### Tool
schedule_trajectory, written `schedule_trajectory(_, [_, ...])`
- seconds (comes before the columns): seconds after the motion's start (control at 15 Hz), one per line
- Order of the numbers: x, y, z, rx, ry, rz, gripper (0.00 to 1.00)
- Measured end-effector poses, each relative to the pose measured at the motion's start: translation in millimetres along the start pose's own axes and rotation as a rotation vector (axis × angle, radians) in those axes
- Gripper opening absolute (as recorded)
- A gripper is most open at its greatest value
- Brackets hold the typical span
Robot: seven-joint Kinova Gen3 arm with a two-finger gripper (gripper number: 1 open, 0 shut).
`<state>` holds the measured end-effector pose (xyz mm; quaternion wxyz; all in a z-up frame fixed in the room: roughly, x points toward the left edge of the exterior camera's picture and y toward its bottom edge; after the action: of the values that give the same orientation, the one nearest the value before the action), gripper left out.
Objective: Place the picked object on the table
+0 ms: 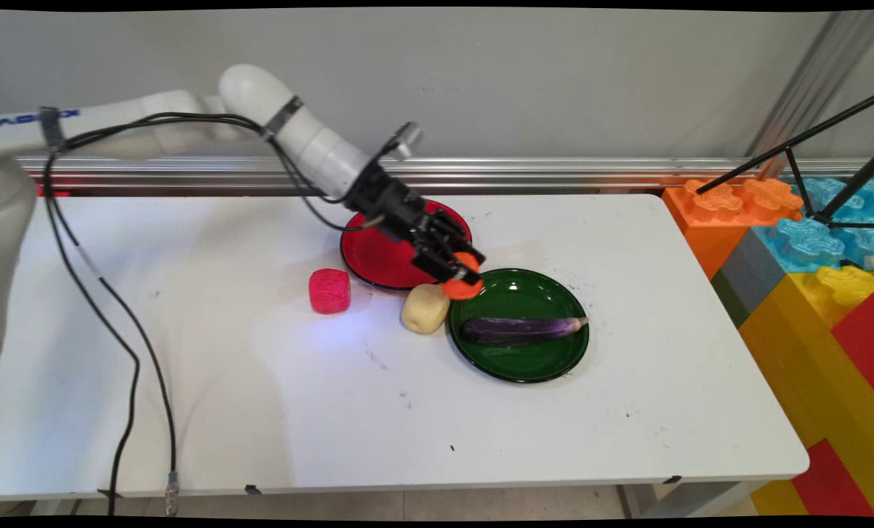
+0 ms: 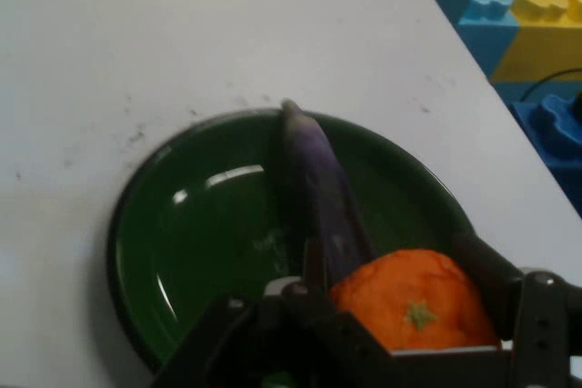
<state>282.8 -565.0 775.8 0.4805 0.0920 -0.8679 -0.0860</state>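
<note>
My black gripper [image 1: 460,275] is shut on an orange fruit [image 1: 463,286], holding it just over the left rim of the green plate [image 1: 536,361]. In the hand view the orange [image 2: 414,302] sits between the fingers [image 2: 486,270] at the bottom, with the green plate [image 2: 195,252] beyond it. A purple eggplant [image 1: 519,329] lies across that plate, also seen as the eggplant [image 2: 318,197] in the hand view. A yellowish potato [image 1: 424,308] rests on the table just left of the green plate, below the gripper.
A red plate [image 1: 378,257] stands behind the gripper, partly covered by the arm. A pink-red knobbly fruit [image 1: 329,290] lies left of the potato. Large coloured toy blocks [image 1: 796,249] and a black tripod [image 1: 825,183] stand at the table's right end. Black cables [image 1: 125,352] hang at the left.
</note>
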Motion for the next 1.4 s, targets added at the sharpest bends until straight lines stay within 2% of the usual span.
schedule_trajectory(0.6, [-45.5,30.5,-50.9,-0.029,-0.037,-0.005,0.0])
schedule_trajectory(1.4, [-99.7,54.2,-75.3,-0.07,-0.091,-0.022,0.0])
